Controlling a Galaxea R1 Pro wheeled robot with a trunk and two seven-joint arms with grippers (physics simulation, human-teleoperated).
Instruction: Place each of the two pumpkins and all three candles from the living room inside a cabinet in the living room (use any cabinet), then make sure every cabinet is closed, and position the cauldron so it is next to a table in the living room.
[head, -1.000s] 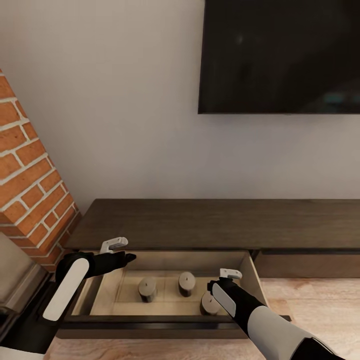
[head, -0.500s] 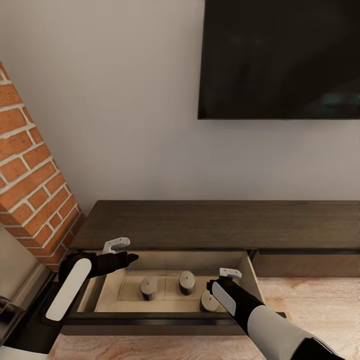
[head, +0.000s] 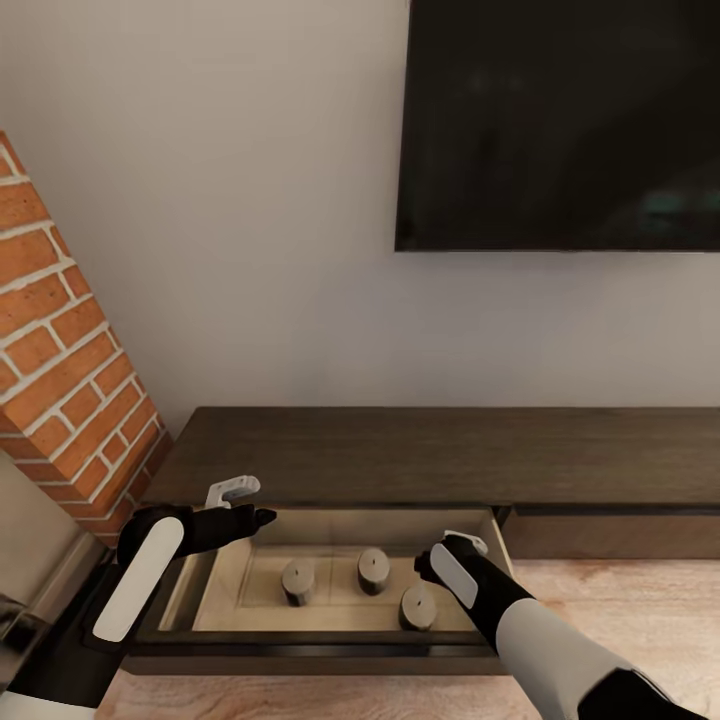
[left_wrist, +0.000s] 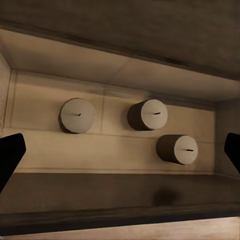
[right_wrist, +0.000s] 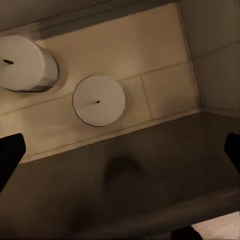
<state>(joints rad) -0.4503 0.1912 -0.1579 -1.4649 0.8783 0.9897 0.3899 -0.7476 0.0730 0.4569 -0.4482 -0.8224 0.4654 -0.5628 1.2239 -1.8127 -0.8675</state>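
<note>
The cabinet (head: 430, 450) is a long low dark brown unit with its left drawer (head: 320, 648) pulled out. Three pale grey candles stand upright on the beige drawer floor: one (head: 298, 580) on the left, one (head: 373, 568) in the middle, one (head: 417, 605) nearest the front right. The left wrist view looks down on all three candles (left_wrist: 78, 115) (left_wrist: 148, 114) (left_wrist: 178, 149). My left gripper (head: 244, 503) hangs open over the drawer's back left corner. My right gripper (head: 452, 550) is open above the front right candle (right_wrist: 98, 100), holding nothing. The pumpkins, cauldron and table are out of view.
A large black TV (head: 560, 120) hangs on the pale wall above the unit. A red brick column (head: 60, 370) rises at the left, with a grey furniture edge (head: 30, 545) below it. A shut drawer front (head: 620, 530) lies to the right, over wood floor (head: 630, 600).
The camera has moved, so the TV and cabinet top sit slightly lower. The drawer's front looks a little nearer the cabinet. Both grippers stay open and the candles keep their places.
</note>
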